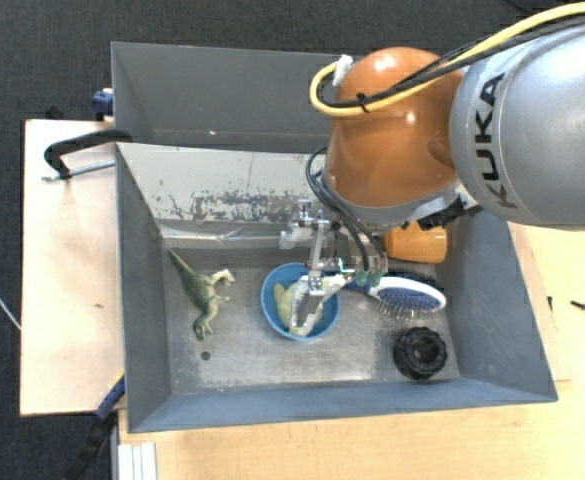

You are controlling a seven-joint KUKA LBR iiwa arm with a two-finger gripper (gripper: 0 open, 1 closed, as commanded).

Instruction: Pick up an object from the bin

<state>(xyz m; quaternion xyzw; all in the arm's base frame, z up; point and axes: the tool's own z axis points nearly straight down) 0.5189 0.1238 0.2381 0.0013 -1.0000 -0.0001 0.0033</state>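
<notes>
Arm (532, 118) hangs overhead, gripper (315, 290) low at the bowl (270, 304); I cannot tell its grip. Next: clamp, lift.

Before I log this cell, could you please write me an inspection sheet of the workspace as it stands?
Surface: grey metal bin, dark speckles on its rear wall.
Job's things: blue bowl in the middle of the bin, with a pale thing in it.
Clutter: green dinosaur toy on the left; blue and white brush right of the bowl; black round cap in front of the brush; orange block, partly hidden by the arm.
Grippers: gripper low over the bowl, at the pale thing.
Cables: yellow cable looped over the arm's wrist.
Surroundings: light wooden board under the bin, black clamp at its left, dark floor around.
</notes>
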